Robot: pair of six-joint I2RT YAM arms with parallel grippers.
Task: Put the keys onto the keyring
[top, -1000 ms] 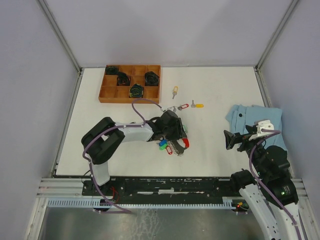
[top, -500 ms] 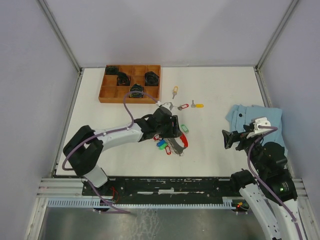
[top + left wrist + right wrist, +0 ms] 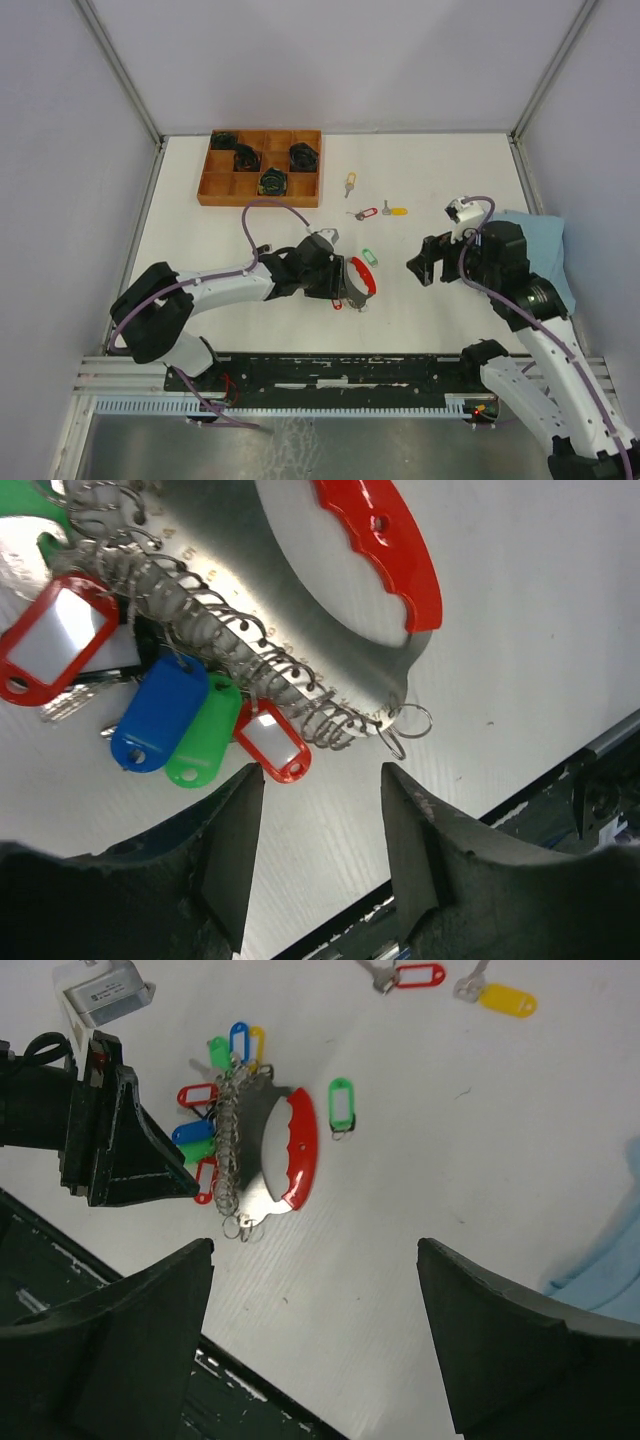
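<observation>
A white table (image 3: pixel 440 165) fills the middle of the scene, its top plain and matte. Pale grey walls close it in on three sides: the far wall (image 3: pixel 330 60), the left wall (image 3: pixel 50 170) and the right wall (image 3: pixel 605 120). Two slim aluminium posts (image 3: pixel 120 65) rise from the table's far corners, where the walls meet. Along the near edge runs a black plate (image 3: pixel 330 370), with a ribbed aluminium rail (image 3: pixel 300 405) just on its near side. Nearer still lies a dull grey surface (image 3: pixel 300 445), perhaps the floor. The light is soft and even, casting only faint shadows.
</observation>
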